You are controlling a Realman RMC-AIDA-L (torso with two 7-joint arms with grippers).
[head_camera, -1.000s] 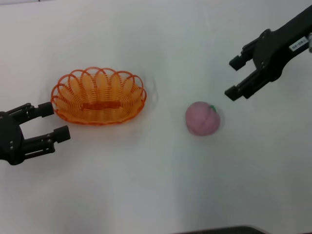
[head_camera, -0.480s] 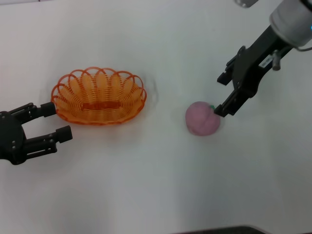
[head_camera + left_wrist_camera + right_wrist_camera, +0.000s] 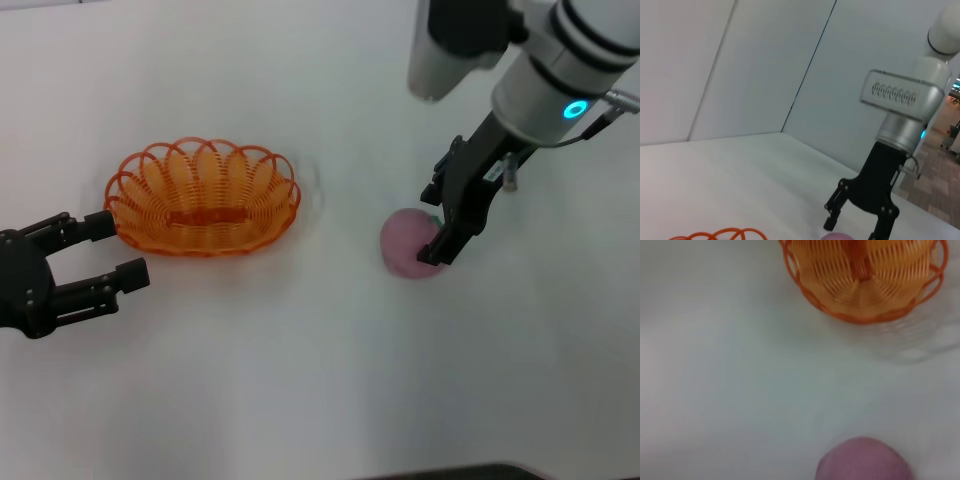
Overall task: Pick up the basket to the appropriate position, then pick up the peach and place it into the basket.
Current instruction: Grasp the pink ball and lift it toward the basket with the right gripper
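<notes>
The orange basket (image 3: pixel 203 198) stands on the white table at the left; it also shows in the right wrist view (image 3: pixel 865 280), and its rim shows in the left wrist view (image 3: pixel 720 234). The pink peach (image 3: pixel 402 245) lies to the basket's right and shows in the right wrist view (image 3: pixel 865 460). My right gripper (image 3: pixel 435 222) is open, low over the peach's right side, with its jaws spread to either side of it; it also shows in the left wrist view (image 3: pixel 855 225). My left gripper (image 3: pixel 120 247) is open and empty, just beside the basket's left end.
The white table (image 3: pixel 300 380) extends around both objects. A dark edge runs along the table's front at the bottom of the head view.
My right gripper has come down and to the left, from the far right to the peach. The left gripper, basket and peach have not moved.
</notes>
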